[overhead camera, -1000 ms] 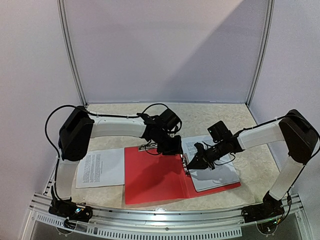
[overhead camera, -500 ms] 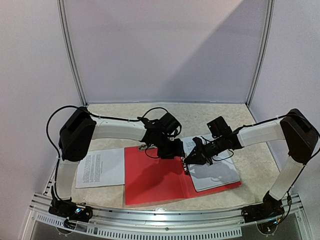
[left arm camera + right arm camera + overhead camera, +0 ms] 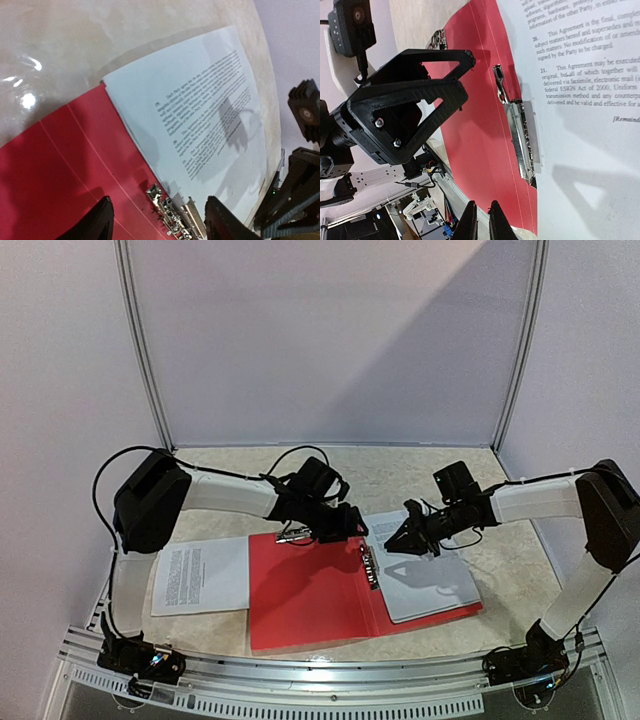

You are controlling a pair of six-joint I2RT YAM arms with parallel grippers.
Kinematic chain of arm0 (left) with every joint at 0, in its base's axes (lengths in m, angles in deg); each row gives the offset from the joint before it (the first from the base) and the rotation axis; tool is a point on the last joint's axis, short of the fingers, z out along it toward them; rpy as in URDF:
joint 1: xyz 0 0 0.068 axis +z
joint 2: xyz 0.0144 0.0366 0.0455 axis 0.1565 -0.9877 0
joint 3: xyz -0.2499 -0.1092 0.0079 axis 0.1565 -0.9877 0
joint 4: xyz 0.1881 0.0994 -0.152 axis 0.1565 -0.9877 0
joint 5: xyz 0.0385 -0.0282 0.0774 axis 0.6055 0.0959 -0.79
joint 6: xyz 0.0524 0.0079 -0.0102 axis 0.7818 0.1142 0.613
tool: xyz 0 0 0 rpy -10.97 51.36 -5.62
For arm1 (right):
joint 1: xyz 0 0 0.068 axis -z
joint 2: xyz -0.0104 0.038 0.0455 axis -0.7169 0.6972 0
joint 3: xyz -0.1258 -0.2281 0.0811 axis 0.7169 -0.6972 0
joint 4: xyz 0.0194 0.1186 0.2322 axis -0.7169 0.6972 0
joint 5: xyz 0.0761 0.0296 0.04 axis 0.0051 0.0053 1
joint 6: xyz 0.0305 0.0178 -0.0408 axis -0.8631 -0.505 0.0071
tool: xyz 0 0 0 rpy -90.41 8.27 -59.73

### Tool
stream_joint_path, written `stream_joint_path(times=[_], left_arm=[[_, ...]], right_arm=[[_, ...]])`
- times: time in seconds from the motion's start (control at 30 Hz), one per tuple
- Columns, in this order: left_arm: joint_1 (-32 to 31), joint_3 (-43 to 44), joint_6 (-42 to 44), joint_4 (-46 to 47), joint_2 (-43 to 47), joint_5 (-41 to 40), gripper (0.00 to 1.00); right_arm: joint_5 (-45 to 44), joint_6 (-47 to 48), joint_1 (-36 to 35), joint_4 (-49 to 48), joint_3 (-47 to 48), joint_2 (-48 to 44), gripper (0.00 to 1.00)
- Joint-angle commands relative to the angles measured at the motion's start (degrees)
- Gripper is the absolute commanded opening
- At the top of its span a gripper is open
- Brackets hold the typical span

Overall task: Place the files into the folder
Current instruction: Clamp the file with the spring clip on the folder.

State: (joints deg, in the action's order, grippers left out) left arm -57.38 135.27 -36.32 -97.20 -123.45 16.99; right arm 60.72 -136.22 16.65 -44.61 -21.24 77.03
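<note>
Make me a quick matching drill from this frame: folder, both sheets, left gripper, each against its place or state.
Things:
1. folder
2. left sheet
3. right sheet
4. left gripper

Place or state:
A. lying on the folder's inner cover, beside the metal clip
B. open, holding nothing
C. red, spread open flat
D. on the table, outside the folder

Pairs: 1-C, 2-D, 3-A, 4-B
</note>
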Motion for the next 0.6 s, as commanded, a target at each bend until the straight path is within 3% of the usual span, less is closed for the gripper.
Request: stream_joint_path(times=[0.0, 0.57], left_arm=[[0.1, -1.4, 2.0, 9.8, -1.0, 6.2, 0.62], [0.5, -2.1, 0.6, 14.3, -5.1, 8.2, 0.62]], right_arm=[[-1.2, 3.8, 2.7, 3.6, -2.0, -2.2, 0.09], [-1.8, 6.9, 6.2, 4.0, -6.8, -4.9, 0.07]])
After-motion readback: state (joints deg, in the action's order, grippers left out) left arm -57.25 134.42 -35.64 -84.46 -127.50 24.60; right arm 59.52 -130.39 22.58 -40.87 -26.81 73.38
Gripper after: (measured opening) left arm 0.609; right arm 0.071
